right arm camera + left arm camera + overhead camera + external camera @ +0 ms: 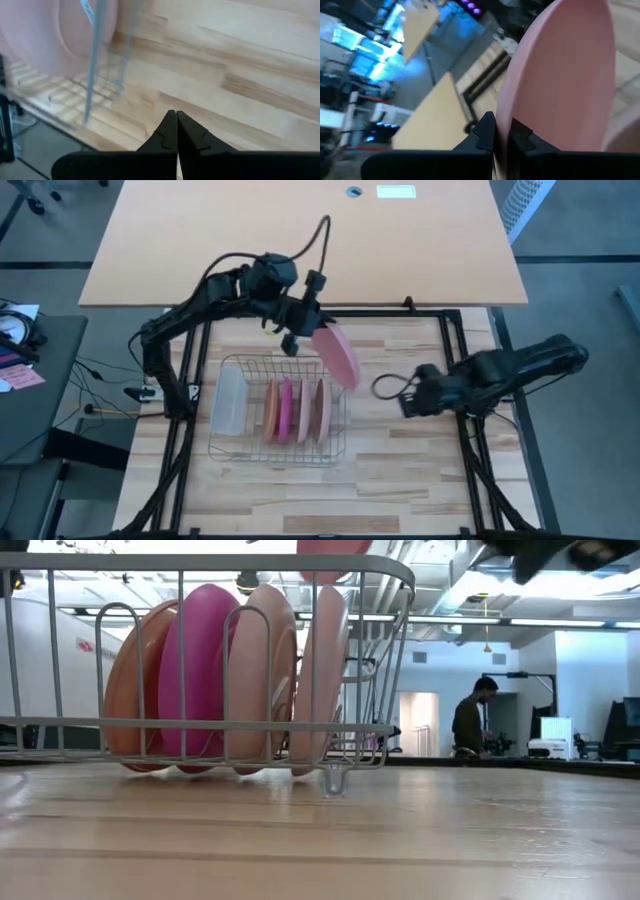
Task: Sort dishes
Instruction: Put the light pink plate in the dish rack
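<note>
High view: your left gripper has its fingers pinching a pale pink plate, tilted, above the wire rack's right end. In the rack: four plates on edge, plus a white tray at the left. Right gripper sits beside the rack, fingers pressed together, nothing held.

Low view: rack plates upright, orange-tan, magenta, two pale pink.

L wrist: plate rim between fingers.

R wrist: bare desk below.

No readable labels.

Overhead looking down, low table-level view — both share rack, wrists perhaps close
</note>
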Available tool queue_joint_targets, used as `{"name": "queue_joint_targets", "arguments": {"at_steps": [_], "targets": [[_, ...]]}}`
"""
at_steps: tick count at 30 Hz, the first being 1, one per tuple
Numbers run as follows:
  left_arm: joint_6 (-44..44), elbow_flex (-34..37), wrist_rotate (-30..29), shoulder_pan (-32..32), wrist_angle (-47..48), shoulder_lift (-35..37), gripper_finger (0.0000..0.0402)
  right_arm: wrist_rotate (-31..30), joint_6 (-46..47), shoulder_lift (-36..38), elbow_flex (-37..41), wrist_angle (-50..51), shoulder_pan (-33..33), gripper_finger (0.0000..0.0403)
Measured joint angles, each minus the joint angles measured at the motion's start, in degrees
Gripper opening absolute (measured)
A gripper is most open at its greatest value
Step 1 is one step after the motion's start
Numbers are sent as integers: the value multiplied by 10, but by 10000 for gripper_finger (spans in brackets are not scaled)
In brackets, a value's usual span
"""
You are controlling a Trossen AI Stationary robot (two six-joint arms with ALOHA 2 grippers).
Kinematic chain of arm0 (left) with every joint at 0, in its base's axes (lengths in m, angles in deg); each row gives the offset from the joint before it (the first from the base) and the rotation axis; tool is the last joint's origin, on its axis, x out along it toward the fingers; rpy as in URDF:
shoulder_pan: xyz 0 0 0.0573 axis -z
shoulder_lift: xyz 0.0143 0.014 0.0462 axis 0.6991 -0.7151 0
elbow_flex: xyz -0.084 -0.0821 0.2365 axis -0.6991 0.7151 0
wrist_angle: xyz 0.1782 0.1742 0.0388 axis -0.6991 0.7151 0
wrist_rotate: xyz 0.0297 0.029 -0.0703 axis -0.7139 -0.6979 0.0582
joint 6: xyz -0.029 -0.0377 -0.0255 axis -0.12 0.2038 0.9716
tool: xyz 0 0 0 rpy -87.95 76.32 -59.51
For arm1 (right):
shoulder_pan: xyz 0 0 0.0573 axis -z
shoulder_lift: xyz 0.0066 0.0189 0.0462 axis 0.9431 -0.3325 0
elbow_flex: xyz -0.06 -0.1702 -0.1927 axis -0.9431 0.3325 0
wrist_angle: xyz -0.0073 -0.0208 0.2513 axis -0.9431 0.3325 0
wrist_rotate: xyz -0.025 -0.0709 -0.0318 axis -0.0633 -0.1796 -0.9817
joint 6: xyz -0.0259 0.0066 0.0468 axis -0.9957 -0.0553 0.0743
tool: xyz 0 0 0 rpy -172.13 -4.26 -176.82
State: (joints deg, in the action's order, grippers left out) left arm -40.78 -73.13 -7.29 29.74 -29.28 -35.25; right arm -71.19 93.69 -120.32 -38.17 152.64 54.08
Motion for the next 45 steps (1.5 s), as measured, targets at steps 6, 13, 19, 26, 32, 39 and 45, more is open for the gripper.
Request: {"name": "queue_joint_targets", "arguments": {"at_steps": [6,13,19,26,32,39,45], "targets": [[-6,0,16,23,-32,-31,5,-1,15,109,0,87,-21,1],[-42,0,51,49,-31,-59,5,-36,11,196,0,139,-25,1],[-105,0,88,82,-37,-71,6,-80,1,230,0,157,-25,1],[-150,1,87,94,-27,-108,6,-90,-10,232,0,176,-25,1],[-211,0,88,96,-30,-119,7,-95,-15,232,0,175,-25,1],[-242,0,108,98,-7,-119,7,-95,-6,231,0,174,-25,1],[-265,0,111,97,13,-136,7,-95,4,231,0,170,-25,1]]}}
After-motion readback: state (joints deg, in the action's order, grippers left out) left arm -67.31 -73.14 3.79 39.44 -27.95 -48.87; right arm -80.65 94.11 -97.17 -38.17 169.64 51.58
